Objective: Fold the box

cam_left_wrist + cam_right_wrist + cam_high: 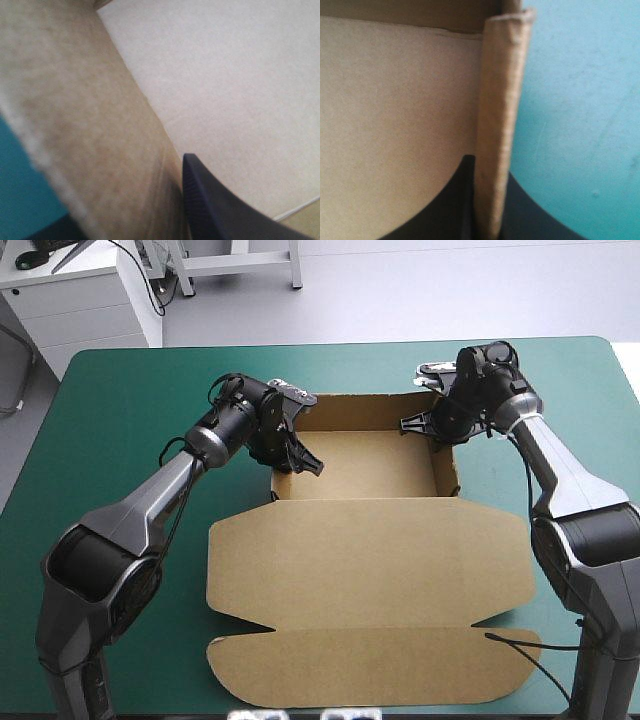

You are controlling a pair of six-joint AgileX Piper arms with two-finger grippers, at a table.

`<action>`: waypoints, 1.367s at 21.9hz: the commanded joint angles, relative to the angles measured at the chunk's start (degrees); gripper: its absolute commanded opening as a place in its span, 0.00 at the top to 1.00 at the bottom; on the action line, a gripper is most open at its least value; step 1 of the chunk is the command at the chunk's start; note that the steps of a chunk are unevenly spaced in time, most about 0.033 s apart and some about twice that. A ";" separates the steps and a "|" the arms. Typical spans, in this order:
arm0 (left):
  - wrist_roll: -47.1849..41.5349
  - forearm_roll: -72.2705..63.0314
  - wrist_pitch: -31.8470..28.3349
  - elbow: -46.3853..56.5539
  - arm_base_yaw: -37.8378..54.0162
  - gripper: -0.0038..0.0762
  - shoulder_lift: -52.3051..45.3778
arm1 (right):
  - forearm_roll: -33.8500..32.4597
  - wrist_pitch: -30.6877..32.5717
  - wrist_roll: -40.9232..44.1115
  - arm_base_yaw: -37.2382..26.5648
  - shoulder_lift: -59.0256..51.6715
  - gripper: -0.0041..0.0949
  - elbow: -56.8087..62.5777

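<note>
Box [365,540] side walls within left gripper [295,462] and right gripper [430,428] jaws

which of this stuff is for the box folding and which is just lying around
For the job: box; left jaws and right jaws, only the right shut on it.
Just there: teal-green cover, nothing else.
</note>
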 commanded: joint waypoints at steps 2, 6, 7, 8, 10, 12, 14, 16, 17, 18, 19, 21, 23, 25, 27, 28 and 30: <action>-0.29 1.60 -0.22 -1.89 -0.79 0.42 -3.56 | 1.33 0.64 -1.88 0.66 -3.16 0.71 -1.75; -1.09 1.59 0.92 -1.89 -0.79 0.42 -4.00 | 1.63 0.64 -3.07 0.66 -5.29 0.32 -2.37; -1.09 1.59 0.61 -1.89 -0.79 0.42 -4.28 | 1.52 0.64 -3.07 0.66 -5.96 0.32 -2.37; -1.09 2.09 0.11 -1.92 -0.79 0.42 -5.28 | 1.40 0.64 -3.39 0.66 -7.09 0.32 -2.37; -1.09 4.45 -0.20 -1.92 -0.79 0.42 -7.23 | -0.29 0.68 -3.40 0.66 -9.39 0.32 -2.37; -1.09 6.34 -0.09 -1.92 -0.79 0.42 -9.66 | -0.31 0.65 -3.40 0.53 -11.71 0.32 -2.37; -1.09 6.50 -0.09 -1.92 -0.79 0.42 -11.86 | -0.31 0.65 -3.63 0.53 -13.06 0.32 -2.37; -1.09 6.50 -0.20 -1.92 -0.79 0.42 -15.47 | -0.31 0.65 -3.63 0.53 -14.66 0.32 -2.37; -0.20 6.50 -0.08 -1.92 -0.79 0.43 -17.12 | -0.31 0.65 -3.63 0.53 -15.20 0.32 -2.37; 0.61 6.53 0.45 -1.92 -0.79 0.46 -19.32 | -0.31 0.65 -3.63 0.53 -15.89 0.32 -2.37; 1.76 6.81 0.87 -1.92 -0.79 0.50 -20.97 | -0.31 0.65 -3.74 0.53 -16.31 0.32 -2.37; 2.78 8.07 2.34 -1.92 -0.79 0.63 -24.32 | -0.31 0.65 -4.04 0.53 -16.64 0.32 -2.37; 3.14 9.91 3.83 -1.92 -0.79 0.75 -26.65 | -0.31 0.65 -4.04 0.53 -16.64 0.32 -2.37; 4.69 11.07 6.04 -1.80 -0.79 0.87 -28.76 | -0.31 0.65 -4.04 0.53 -16.64 0.32 -2.37; 5.83 11.81 8.07 -1.24 -0.79 0.96 -31.49 | -0.31 0.65 -4.04 0.53 -16.64 0.32 -2.37; 6.03 11.80 8.07 -0.98 -0.79 0.96 -32.27 | -0.42 0.65 -4.04 0.53 -16.64 0.32 -2.37; 7.30 11.35 8.07 -0.16 -0.79 0.96 -34.64 | -0.41 0.65 -4.04 0.53 -16.64 0.32 -2.37</action>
